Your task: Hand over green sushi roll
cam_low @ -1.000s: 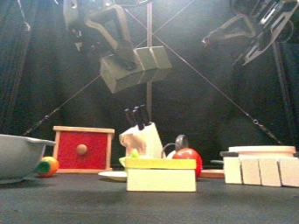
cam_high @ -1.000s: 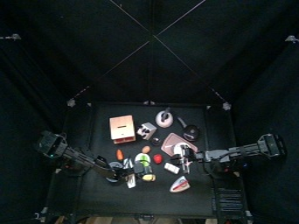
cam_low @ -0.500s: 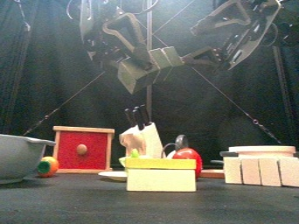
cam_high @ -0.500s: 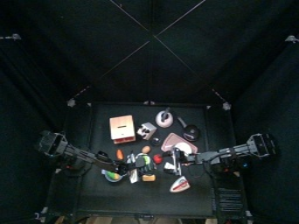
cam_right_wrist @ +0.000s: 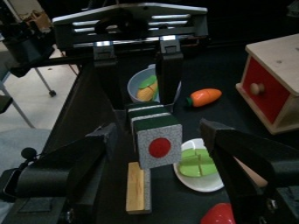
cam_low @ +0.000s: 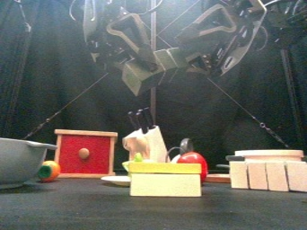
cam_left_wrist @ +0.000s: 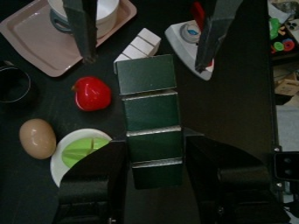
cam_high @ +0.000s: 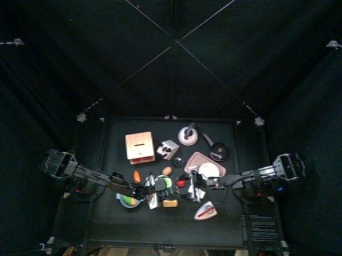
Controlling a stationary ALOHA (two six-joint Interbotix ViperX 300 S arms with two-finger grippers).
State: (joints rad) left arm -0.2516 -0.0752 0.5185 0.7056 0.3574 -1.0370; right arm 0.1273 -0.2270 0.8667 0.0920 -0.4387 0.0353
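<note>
Four fingers (cam_left_wrist: 82, 35) around one green sushi roll (cam_left_wrist: 149, 122)

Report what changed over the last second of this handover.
The right gripper swung in from the right toward the middle and opened; its jaws now stand either side of the green sushi roll without closing on it. The left gripper stayed clamped on the roll, holding it up in the air, barely shifted. Everything on the table stayed put.
</note>
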